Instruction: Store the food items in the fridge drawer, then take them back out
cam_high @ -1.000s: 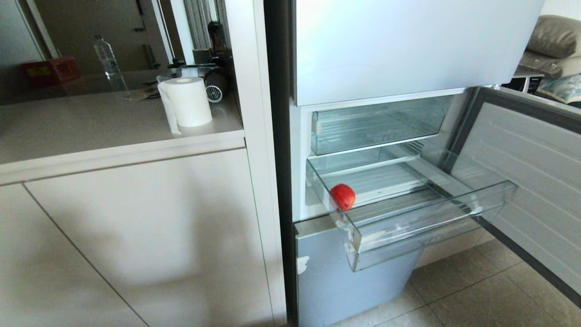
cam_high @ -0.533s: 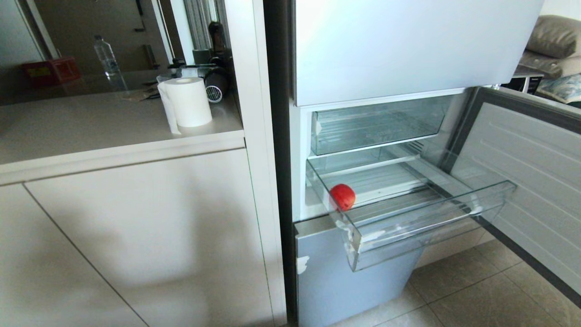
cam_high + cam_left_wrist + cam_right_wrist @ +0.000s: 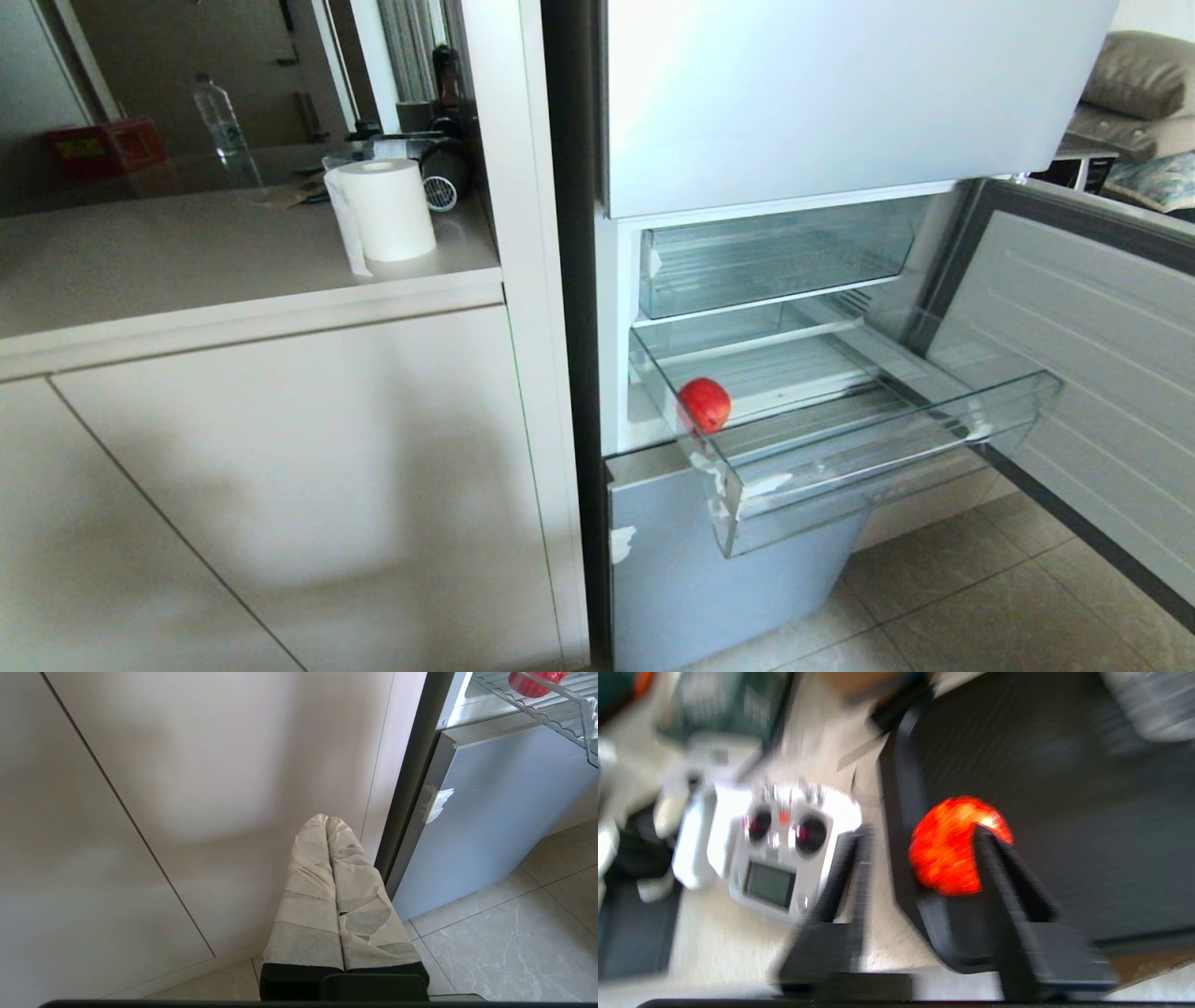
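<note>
A smooth red apple-like food item point(image 3: 705, 404) lies at the near left corner of the fridge drawer point(image 3: 887, 476), which is pulled out; the left wrist view catches the same food item point(image 3: 532, 681) and the drawer's ribbed floor point(image 3: 551, 709). My left gripper point(image 3: 327, 819) hangs shut and empty, low in front of the cabinet beside the fridge. Neither arm shows in the head view. In the blurred right wrist view my right gripper point(image 3: 920, 833) is open over a black tray point(image 3: 1064, 812). An orange-red food item point(image 3: 945, 844) rests in the tray between its fingers, close to one, not gripped.
The shallower upper drawer point(image 3: 775, 257) is pushed in. The fridge door point(image 3: 1102, 355) stands open at the right. A paper roll point(image 3: 387, 210) and a bottle point(image 3: 219, 117) stand on the counter at the left. A white remote controller point(image 3: 784, 849) lies beside the black tray.
</note>
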Motion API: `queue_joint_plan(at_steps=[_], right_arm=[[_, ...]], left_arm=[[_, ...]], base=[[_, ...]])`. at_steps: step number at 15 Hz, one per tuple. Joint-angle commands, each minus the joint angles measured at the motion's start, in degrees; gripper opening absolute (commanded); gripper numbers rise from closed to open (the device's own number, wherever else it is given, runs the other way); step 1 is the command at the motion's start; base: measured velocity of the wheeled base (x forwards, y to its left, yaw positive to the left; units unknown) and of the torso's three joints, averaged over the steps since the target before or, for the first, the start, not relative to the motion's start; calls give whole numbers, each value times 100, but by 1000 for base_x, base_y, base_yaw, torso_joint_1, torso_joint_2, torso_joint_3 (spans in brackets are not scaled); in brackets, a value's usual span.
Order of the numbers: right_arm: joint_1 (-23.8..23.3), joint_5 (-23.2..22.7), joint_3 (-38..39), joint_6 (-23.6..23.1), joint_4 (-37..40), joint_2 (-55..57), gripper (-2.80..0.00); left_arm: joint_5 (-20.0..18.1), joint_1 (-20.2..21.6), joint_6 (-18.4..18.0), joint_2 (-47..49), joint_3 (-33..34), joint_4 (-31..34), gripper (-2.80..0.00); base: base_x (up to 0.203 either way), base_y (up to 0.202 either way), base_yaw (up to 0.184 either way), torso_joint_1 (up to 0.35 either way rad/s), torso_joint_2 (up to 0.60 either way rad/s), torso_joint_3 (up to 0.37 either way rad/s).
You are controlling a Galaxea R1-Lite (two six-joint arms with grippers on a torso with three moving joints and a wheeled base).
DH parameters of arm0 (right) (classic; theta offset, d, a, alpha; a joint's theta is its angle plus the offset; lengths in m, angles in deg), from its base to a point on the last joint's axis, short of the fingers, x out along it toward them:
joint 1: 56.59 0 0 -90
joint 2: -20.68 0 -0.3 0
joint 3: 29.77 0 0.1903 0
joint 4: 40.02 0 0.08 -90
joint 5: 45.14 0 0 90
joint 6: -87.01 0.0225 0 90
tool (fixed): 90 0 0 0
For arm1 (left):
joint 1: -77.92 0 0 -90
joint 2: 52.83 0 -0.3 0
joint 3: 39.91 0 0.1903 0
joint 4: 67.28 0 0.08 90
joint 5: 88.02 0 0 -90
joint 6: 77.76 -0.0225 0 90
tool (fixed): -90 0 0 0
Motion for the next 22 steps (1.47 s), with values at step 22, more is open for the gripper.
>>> queue_joint_plan(at_steps=[22], right_arm=[[900, 1441, -939, -2225, 281, 1537, 0]], left_arm=[[2, 1, 0, 9, 1, 4, -280]], base=[[0, 0, 0, 0, 0, 0]])
